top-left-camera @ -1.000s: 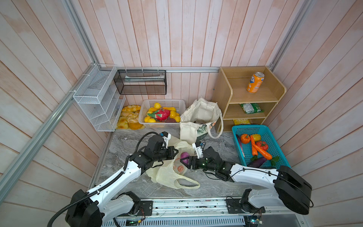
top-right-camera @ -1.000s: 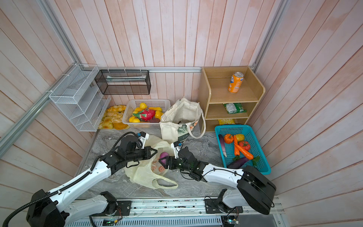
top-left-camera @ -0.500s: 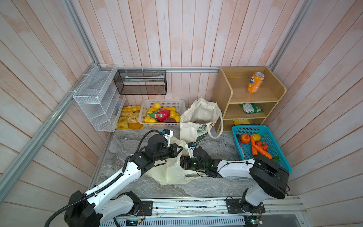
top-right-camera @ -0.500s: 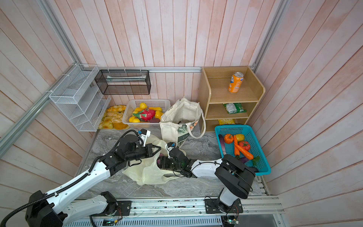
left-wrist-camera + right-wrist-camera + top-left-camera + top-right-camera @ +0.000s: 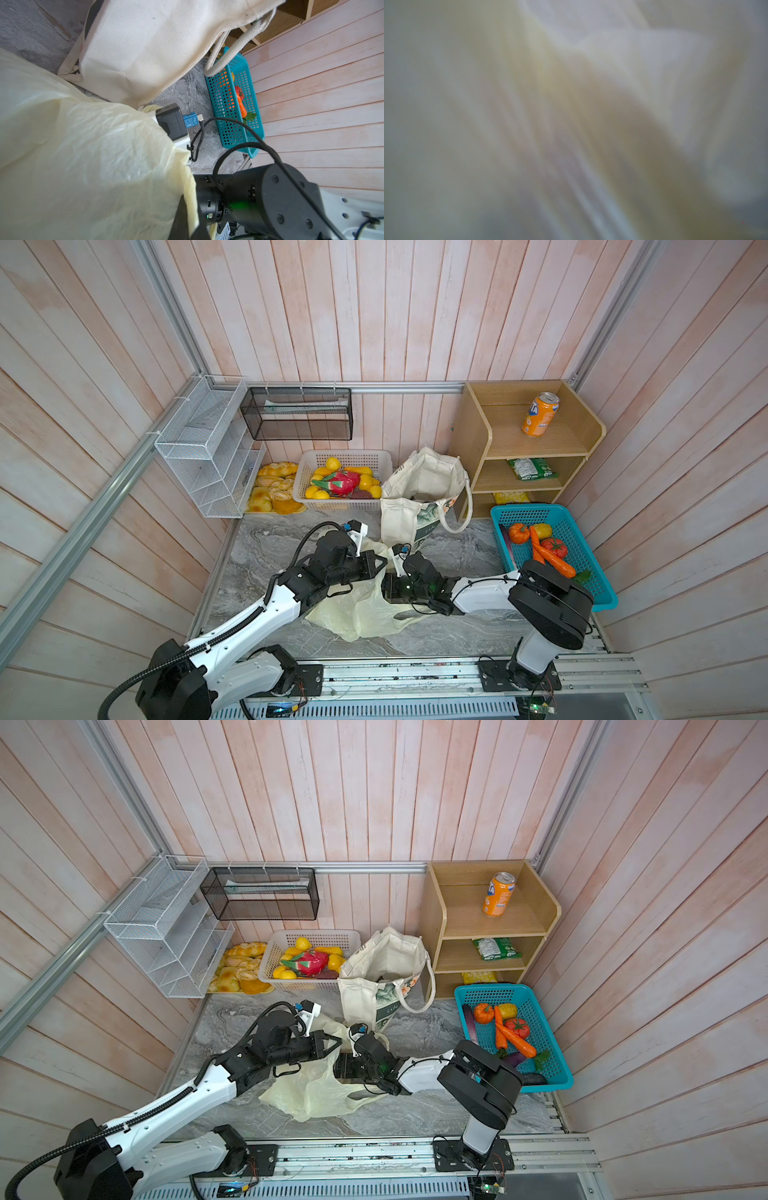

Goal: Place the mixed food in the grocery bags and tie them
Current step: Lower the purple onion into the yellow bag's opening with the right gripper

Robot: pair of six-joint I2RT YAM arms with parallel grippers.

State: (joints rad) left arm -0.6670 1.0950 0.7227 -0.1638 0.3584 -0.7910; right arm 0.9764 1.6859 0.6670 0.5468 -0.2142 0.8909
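Marble table (image 5: 457, 547): canvas tote (image 5: 424, 485) stands open at the back, between the white fruit basket (image 5: 345, 453) and the wooden shelf (image 5: 473, 435). Plastic bag (image 5: 357, 610) lies crumpled on the table just in front of the tote, between both arms. Left gripper (image 5: 376, 565) is clenched on the bag's upper edge. Right gripper (image 5: 388, 590) is buried under the film. Its wrist view shows only blurred yellow plastic, so can't tell the jaws.

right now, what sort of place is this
Probably a mock grocery corner for robot trials: a wooden shelf with an orange soda can, a white basket of fruit, a blue basket of vegetables.
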